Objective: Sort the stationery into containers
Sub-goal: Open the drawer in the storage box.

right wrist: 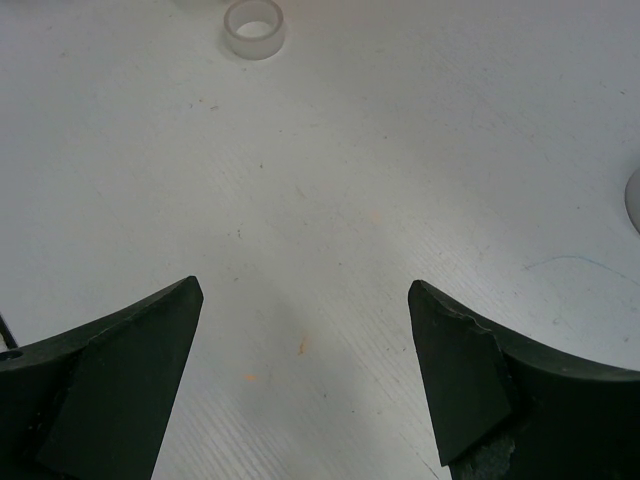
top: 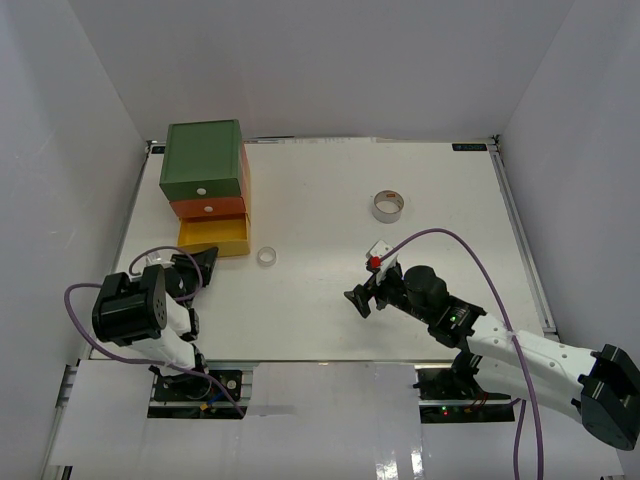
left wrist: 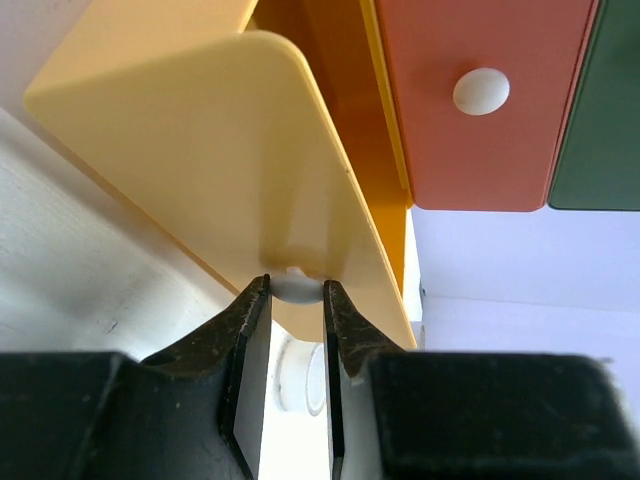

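Note:
The containers are the drawers of a small chest: green drawer on top, orange drawer in the middle, yellow drawer at the bottom, drawn out a little. My left gripper is shut on the yellow drawer's white knob, and it shows at the drawer's front in the top view. A small clear tape ring lies on the table right of the drawer and far ahead of my right gripper, which is open and empty. A grey tape roll stands further back.
The white table is walled in on three sides by pale panels. The orange drawer's knob shows on its shut front. The clear tape ring sits at the top of the right wrist view. A purple cable arcs over the right arm.

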Controlling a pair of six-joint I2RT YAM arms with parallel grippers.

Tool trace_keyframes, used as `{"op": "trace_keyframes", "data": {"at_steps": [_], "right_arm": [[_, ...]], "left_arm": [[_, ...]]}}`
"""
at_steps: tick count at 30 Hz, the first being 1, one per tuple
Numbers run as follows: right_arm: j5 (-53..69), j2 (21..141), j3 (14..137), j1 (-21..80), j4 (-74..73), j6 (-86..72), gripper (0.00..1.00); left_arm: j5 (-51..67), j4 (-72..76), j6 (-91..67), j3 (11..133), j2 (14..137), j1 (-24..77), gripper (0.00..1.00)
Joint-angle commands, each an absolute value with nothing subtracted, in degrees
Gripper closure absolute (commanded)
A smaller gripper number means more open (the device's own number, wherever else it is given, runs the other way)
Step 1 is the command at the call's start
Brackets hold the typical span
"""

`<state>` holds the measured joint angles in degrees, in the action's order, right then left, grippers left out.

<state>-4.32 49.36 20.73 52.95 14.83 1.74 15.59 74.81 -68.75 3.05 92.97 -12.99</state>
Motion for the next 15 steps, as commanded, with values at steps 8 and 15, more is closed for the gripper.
{"op": "trace_keyframes", "data": {"at_steps": [8,15], "right_arm": [[-3.96,48.69,20.74,53.00,17.49,1.58,0.10],[-3.87,48.78,20.74,53.00,17.58,1.58,0.10]], "left_arm": [[14.33,58.73,-66.45,6.06,86.14,-13.18,0.83],[13.01,43.43,-64.96,9.66,81.66,-13.27,0.83]]}}
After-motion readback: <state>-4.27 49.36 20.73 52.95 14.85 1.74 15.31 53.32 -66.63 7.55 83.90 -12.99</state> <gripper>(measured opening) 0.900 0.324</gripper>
